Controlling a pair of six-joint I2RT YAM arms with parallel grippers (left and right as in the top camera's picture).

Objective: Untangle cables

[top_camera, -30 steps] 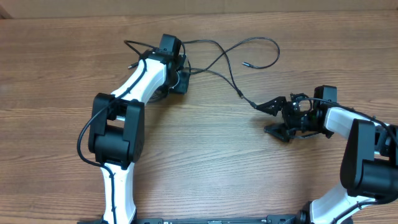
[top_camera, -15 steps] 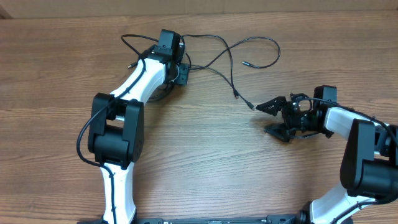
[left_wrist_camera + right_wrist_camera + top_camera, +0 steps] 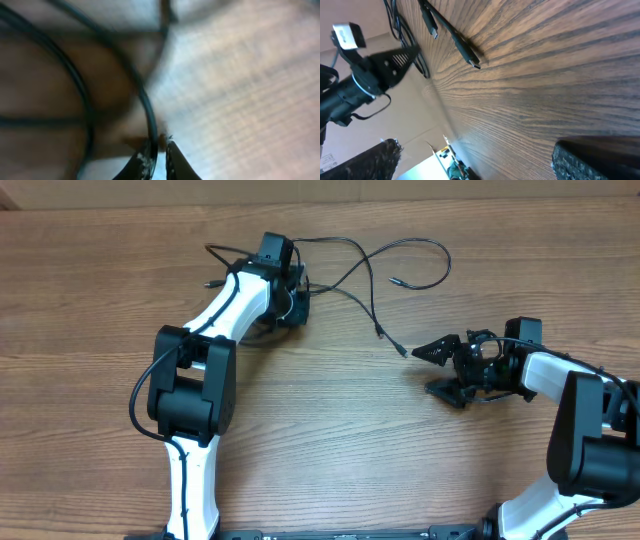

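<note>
Several thin black cables (image 3: 372, 272) lie looped at the table's far middle. Their plug ends rest near the centre, one (image 3: 380, 332) beside another (image 3: 403, 350). My left gripper (image 3: 297, 290) is at the tangle's left end. In the left wrist view its jaws (image 3: 159, 150) are pinched on a black cable (image 3: 148, 110). My right gripper (image 3: 426, 370) lies open and empty just right of the plug ends. The right wrist view shows its spread fingers (image 3: 475, 146) and two plugs (image 3: 474, 61) on the wood ahead of them.
The wooden table (image 3: 330, 440) ends at a pale wall along the far edge. More cable loops (image 3: 222, 260) lie left of the left gripper. The left arm (image 3: 365, 82) shows in the right wrist view.
The left gripper shifted up and left, then slightly back right, dragging the cables. The plug ends slid a little left, away from the right gripper's tip. The right arm stayed still.
</note>
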